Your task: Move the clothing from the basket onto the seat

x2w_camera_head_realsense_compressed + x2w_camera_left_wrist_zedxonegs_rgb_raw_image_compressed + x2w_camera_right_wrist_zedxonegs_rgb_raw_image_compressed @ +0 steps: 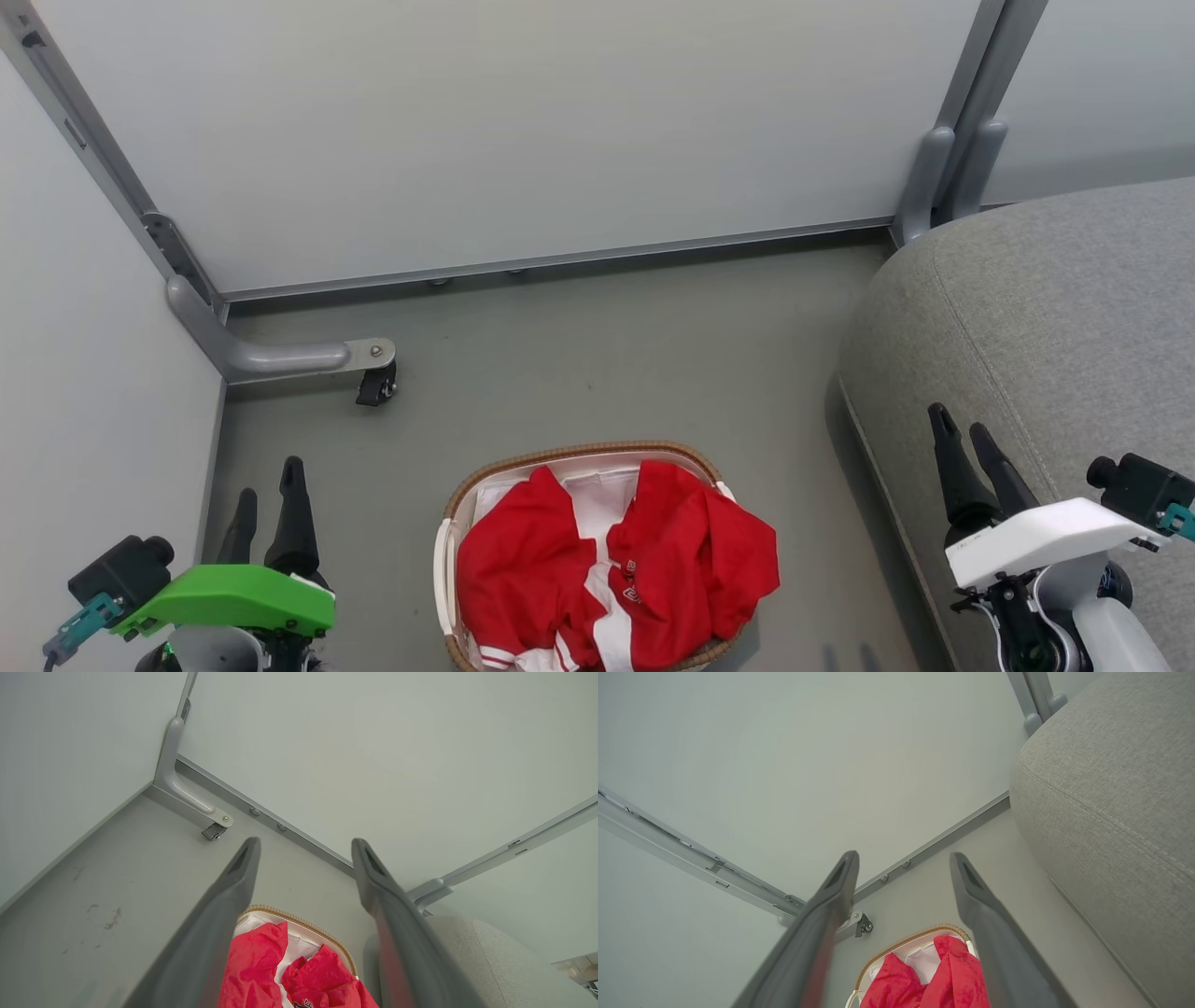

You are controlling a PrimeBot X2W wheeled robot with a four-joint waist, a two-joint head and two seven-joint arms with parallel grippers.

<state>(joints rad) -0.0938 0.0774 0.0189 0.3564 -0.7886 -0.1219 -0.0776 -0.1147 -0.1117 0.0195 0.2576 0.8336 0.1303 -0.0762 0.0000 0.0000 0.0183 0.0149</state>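
- My left gripper (269, 485), two long dark fingers under a green cover, sat at the lower left of the head view. Its fingers were spread apart with nothing between them.
- My right gripper (959, 422), under a white cover at the lower right, was likewise spread and empty. Its fingers showed against the large light-grey upholstered seat (1046, 308) along the right side of the frame.
- The bright red clothing (616, 569), soft fabric with white stripes, lay heaped in the small oval white basket (579, 453) with its brown woven-look rim. The basket stood on the grey floor (607, 355) at the bottom centre, between my two grippers and near the seat.
- One red fold spilled over the basket's right rim, toward the seat.
- I judged the step in hand to be the reach, since neither gripper touched the fabric yet.
- To do it well, I reckoned the right gripper, nearer the seat, should come down onto the highest bunched fold. It should close deep enough to take several layers, not one loose edge.
- I meant to miss the white cloth liner (607, 490) showing between the red heaps.
- I meant to lift straight up until the trailing cloth cleared the rim, since a sideways drag could tip so light a basket.
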